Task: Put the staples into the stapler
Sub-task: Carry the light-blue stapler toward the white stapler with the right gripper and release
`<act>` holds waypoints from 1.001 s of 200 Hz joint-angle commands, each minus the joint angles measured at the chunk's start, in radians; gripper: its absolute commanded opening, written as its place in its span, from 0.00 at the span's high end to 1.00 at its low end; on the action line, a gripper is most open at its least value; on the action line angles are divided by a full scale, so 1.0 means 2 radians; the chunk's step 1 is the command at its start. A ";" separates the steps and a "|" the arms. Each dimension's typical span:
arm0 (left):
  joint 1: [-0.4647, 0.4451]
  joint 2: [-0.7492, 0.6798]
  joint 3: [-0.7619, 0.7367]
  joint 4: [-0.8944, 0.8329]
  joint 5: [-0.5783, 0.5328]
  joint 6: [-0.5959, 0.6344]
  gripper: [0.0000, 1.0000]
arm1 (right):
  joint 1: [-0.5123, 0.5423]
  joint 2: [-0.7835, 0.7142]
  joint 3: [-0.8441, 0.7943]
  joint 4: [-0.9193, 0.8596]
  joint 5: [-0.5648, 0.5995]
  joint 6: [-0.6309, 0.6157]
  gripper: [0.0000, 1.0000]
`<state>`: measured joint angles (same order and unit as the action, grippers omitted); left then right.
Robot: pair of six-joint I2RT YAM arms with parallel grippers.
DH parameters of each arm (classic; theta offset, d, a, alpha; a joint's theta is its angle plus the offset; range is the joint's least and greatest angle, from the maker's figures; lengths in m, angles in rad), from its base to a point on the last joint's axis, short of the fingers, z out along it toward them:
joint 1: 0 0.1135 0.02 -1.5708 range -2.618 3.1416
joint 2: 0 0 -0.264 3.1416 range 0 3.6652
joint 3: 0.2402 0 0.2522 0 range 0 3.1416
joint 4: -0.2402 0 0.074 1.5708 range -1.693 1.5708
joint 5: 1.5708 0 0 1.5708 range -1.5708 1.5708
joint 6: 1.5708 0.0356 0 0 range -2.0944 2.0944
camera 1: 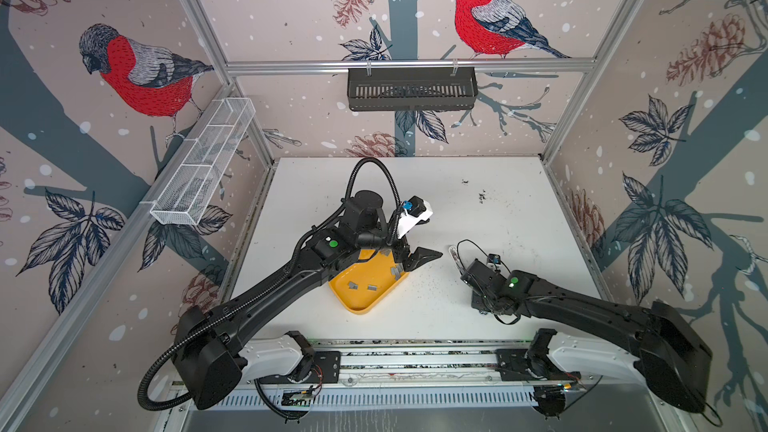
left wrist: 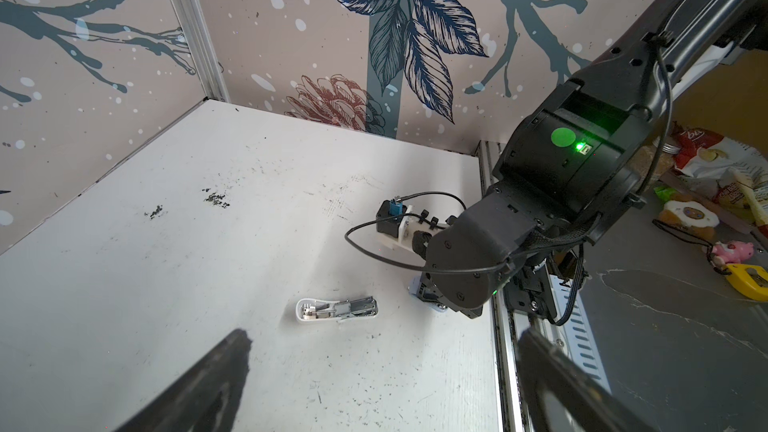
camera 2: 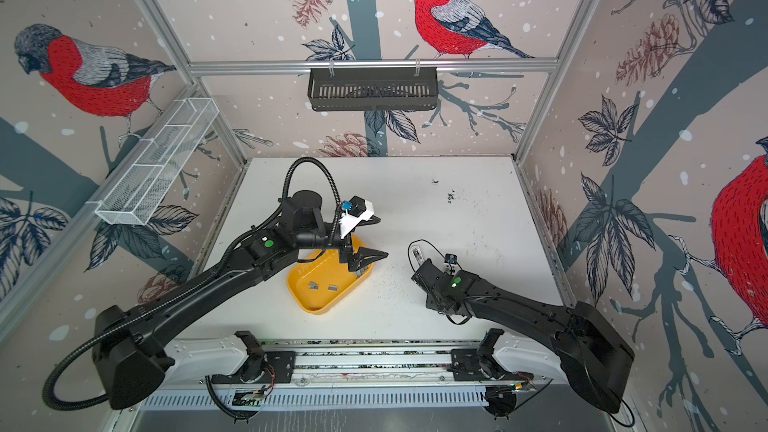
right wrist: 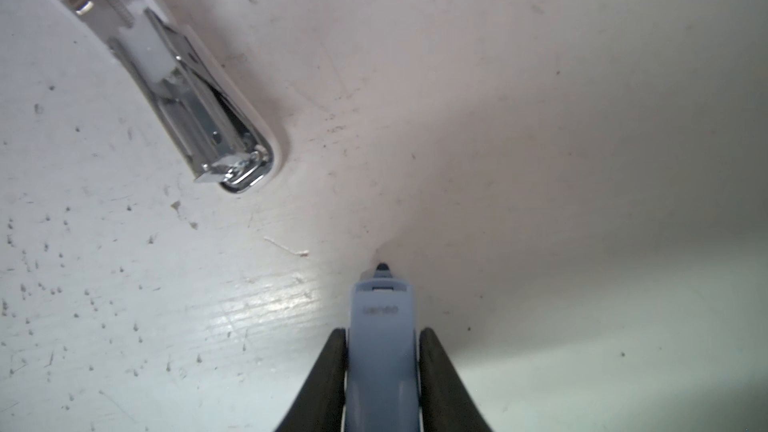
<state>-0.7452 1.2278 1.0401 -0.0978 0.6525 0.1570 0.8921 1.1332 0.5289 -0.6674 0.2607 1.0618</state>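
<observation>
The stapler's white half (left wrist: 336, 309) lies on the white table with its chrome magazine (right wrist: 199, 89) facing up; both top views show it (camera 1: 455, 255) (camera 2: 417, 255) just ahead of the right wrist. My right gripper (right wrist: 382, 332) is closing on a grey-blue stapler part (right wrist: 380, 367), whose tip rests near the table, apart from the magazine's front end. Several grey staples (camera 1: 371, 287) (camera 2: 313, 284) lie in a yellow tray (camera 1: 361, 307) (camera 2: 320, 307). My left gripper (camera 1: 430, 257) (camera 2: 376, 257) (left wrist: 384, 338) hangs wide open and empty by the tray's right edge, pointing towards the stapler.
A black basket (camera 1: 411, 89) hangs on the back wall and a white wire basket (camera 1: 203, 164) on the left wall. The arms' rail (camera 1: 415, 359) runs along the table's front. Dark specks (camera 1: 482, 196) dot the table. Clutter (left wrist: 706, 184) lies beyond the table edge.
</observation>
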 commanded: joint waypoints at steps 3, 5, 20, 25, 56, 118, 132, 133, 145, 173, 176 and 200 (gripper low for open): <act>-0.001 0.001 0.002 0.000 0.001 0.007 0.01 | 0.015 0.000 0.008 0.015 0.005 -0.018 0.70; -0.001 0.001 0.002 0.000 0.001 0.007 0.00 | 0.018 0.000 0.009 0.016 0.007 -0.020 0.70; 0.002 0.000 0.003 -0.004 -0.001 0.009 0.01 | 0.033 0.000 0.016 0.029 0.013 -0.033 0.74; 0.004 -0.001 0.003 -0.007 0.000 0.009 0.01 | 0.036 0.000 0.017 0.036 0.012 -0.040 0.74; 0.044 -0.019 0.001 -0.006 -0.005 -0.004 0.01 | 0.054 0.002 0.026 0.089 -0.010 -0.096 0.76; 0.089 -0.053 -0.013 0.011 -0.031 -0.011 0.01 | 0.073 0.095 0.093 0.087 -0.005 -0.164 0.74; 0.095 -0.055 -0.012 0.008 -0.032 -0.009 0.01 | 0.077 0.121 0.106 0.087 -0.002 -0.172 0.74; 0.095 -0.055 -0.012 0.008 -0.031 -0.009 0.01 | 0.077 0.122 0.107 0.087 -0.002 -0.172 0.74; 0.099 -0.055 -0.012 0.008 -0.031 -0.009 0.01 | 0.080 0.141 0.117 0.088 0.000 -0.175 0.73; 0.101 -0.052 -0.012 0.006 -0.031 -0.007 0.01 | 0.087 0.164 0.127 0.088 0.006 -0.174 0.68; 0.101 -0.052 -0.012 0.006 -0.031 -0.007 0.01 | 0.088 0.163 0.126 0.090 0.006 -0.175 0.67; 0.102 -0.048 -0.010 0.004 -0.027 -0.006 0.01 | 0.091 0.152 0.119 0.100 0.001 -0.175 0.58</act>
<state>-0.5442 1.1278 1.0176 -0.1154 0.5934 0.1368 1.0683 1.4525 0.7734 -0.4885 0.2516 0.7265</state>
